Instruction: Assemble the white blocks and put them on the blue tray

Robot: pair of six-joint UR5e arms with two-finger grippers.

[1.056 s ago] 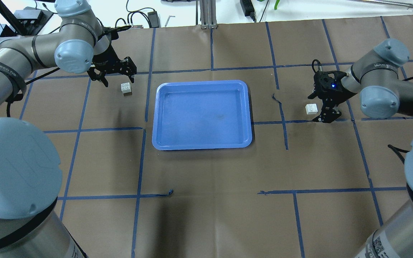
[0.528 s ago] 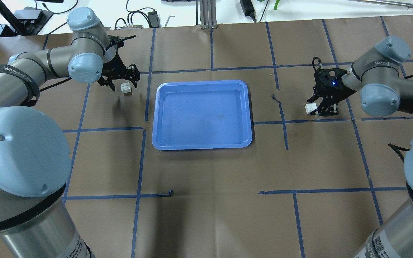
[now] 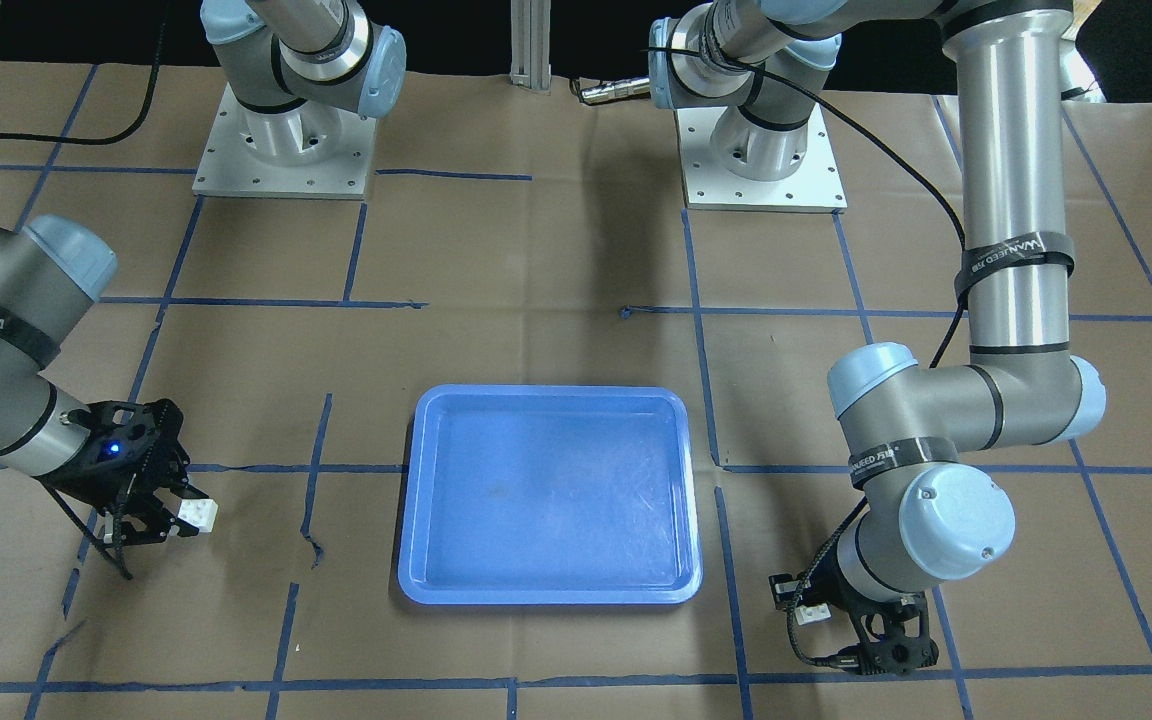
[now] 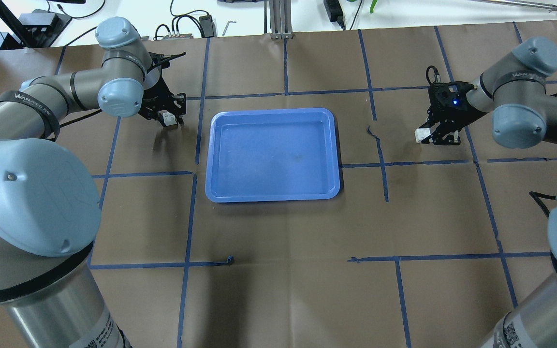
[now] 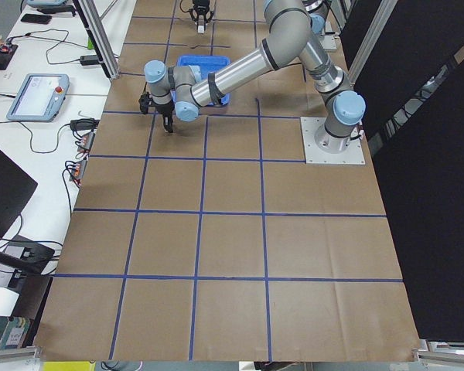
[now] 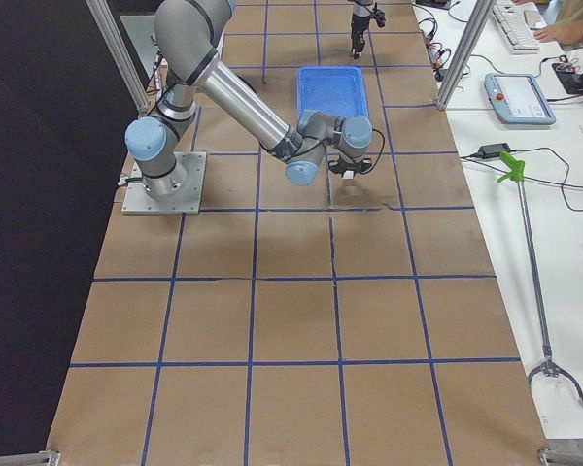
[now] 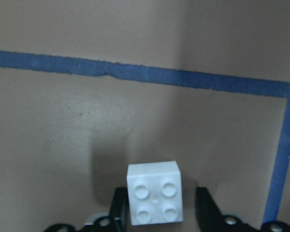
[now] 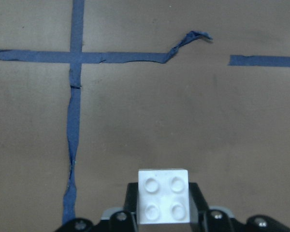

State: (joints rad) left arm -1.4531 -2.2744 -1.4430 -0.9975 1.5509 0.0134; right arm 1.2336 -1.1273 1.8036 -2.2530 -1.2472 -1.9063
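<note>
The blue tray lies in the middle of the table, also in the front view. My left gripper is low at the table left of the tray and straddles one white block, studs facing the camera. One finger touches it and a gap shows at the other, so it is open. My right gripper is right of the tray, shut on the other white block, also in the front view, apparently just off the paper.
Brown paper with a blue tape grid covers the table. A torn tape end lies between the tray and the right gripper. Cables and power bricks lie beyond the far edge. The arm bases stand at the robot's side.
My left gripper came down around its block. My right gripper closed on its block and moved it slightly toward the far edge.
</note>
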